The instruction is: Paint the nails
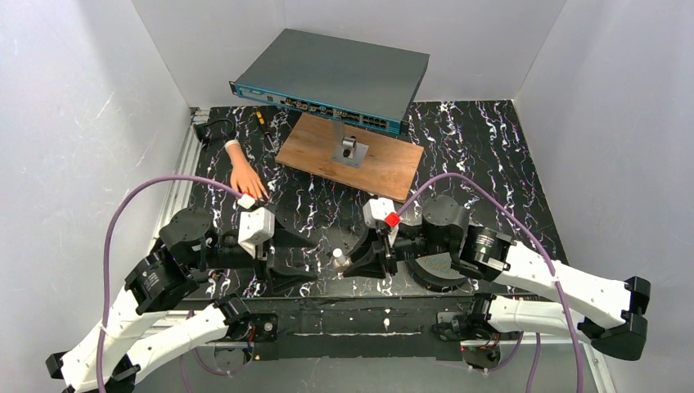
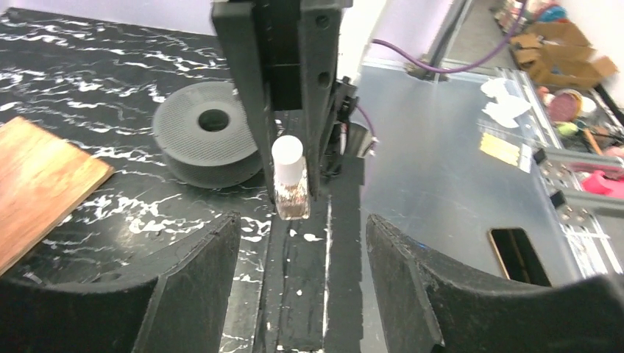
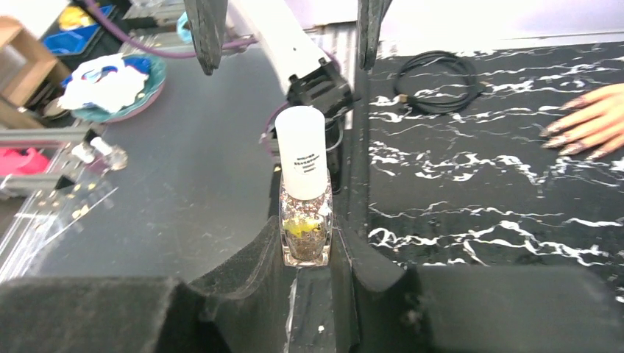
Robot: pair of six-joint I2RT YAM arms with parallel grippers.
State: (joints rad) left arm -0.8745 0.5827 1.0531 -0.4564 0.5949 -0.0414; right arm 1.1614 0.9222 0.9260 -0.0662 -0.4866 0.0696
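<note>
The peach mannequin hand (image 1: 245, 176) lies on the marbled black mat at the far left, fingers pointing towards the arms. Its fingertips and nails show at the right edge of the right wrist view (image 3: 585, 126). A small glass polish bottle (image 1: 336, 260) with a white cap is held up above the mat's near part. My right gripper (image 1: 350, 264) is shut on the bottle's glass body (image 3: 304, 220). My left gripper (image 1: 304, 267) is open and empty just left of the bottle (image 2: 289, 180), facing it with its jaws wide apart (image 2: 302, 294).
A grey network switch (image 1: 331, 78) is propped at the back over a wooden board (image 1: 385, 164) with a small metal stand (image 1: 349, 150). A black cable (image 3: 434, 70) lies near the hand. A round black disc (image 2: 210, 140) sits beside the right gripper. White walls enclose the table.
</note>
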